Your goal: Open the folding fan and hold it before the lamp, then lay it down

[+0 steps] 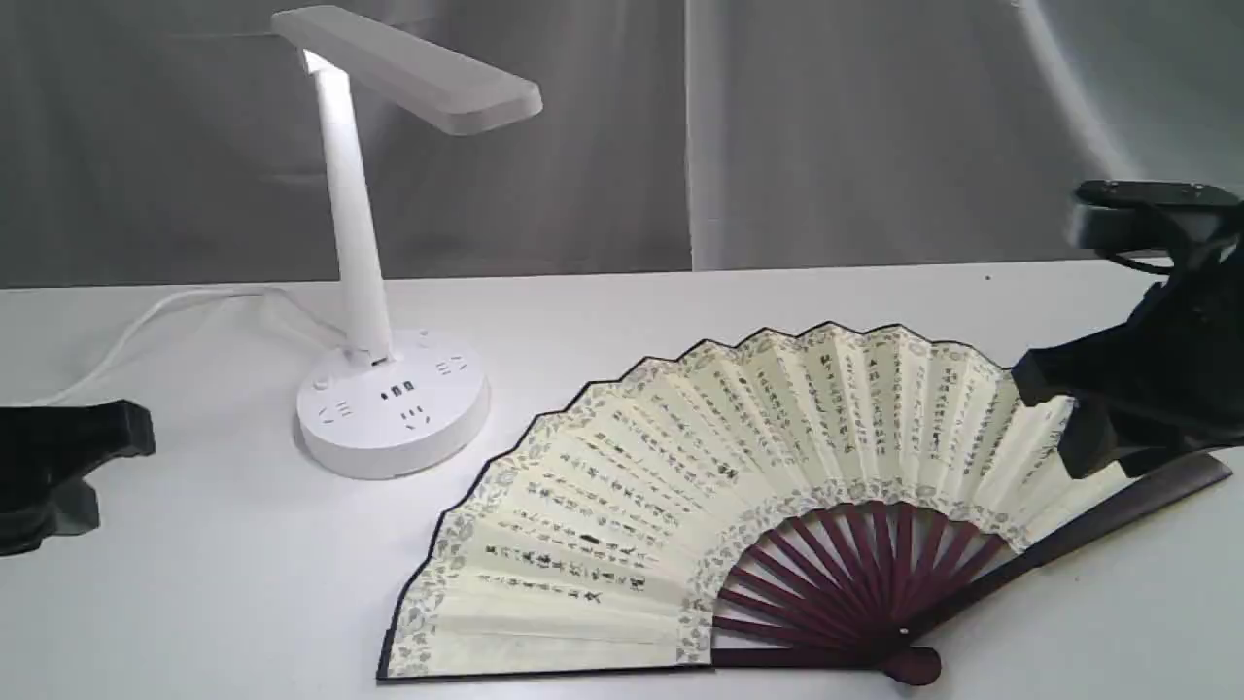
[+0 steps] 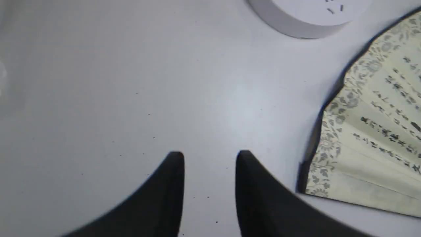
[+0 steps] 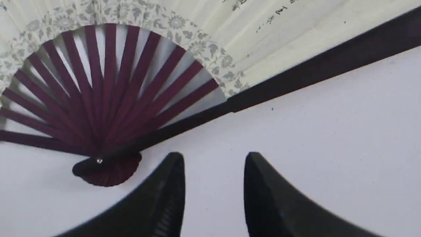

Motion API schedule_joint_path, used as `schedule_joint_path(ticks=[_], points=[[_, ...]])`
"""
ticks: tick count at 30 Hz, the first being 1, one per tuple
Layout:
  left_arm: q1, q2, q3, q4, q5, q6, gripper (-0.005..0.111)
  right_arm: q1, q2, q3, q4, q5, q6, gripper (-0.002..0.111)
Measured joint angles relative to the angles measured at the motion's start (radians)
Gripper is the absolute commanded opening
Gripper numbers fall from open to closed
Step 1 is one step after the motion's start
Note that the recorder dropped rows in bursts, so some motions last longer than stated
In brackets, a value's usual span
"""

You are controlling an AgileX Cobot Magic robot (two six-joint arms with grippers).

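Note:
The folding fan (image 1: 739,467) lies spread wide open and flat on the white table, cream leaf with black calligraphy up, maroon ribs meeting at the pivot (image 3: 100,161). The lamp (image 1: 355,243) stands upright behind its left end, bar head over the table, round socket base (image 2: 306,16) near the fan's edge (image 2: 378,141). My left gripper (image 1: 117,472) is open and empty at the far left, well apart from the fan; its black fingers hover over bare table (image 2: 210,158). My right gripper (image 1: 1054,418) is open and empty above the fan's right guard (image 3: 329,65), away from the pivot (image 3: 213,158).
The lamp's white cord (image 1: 146,321) trails left across the back of the table. A grey curtain (image 1: 875,126) hangs behind the table's far edge. Bare white tabletop (image 1: 214,583) lies between the left gripper and the fan.

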Motion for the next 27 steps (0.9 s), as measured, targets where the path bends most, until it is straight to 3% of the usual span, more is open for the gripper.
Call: schedule_joint_path(ticks=[8, 19, 27], points=[[0.0, 0.0, -0.109, 0.001, 0.136, 0.093, 0.024, 0.004, -0.052, 0.015, -0.029, 0.075, 0.018, 0.027], [0.0, 0.055, -0.112, -0.075, 0.18, 0.25, 0.02, 0.004, -0.205, 0.224, -0.032, 0.015, 0.018, 0.027], [0.0, 0.078, -0.112, -0.011, 0.194, 0.273, 0.02, 0.004, -0.329, 0.279, -0.036, -0.027, 0.018, 0.027]])
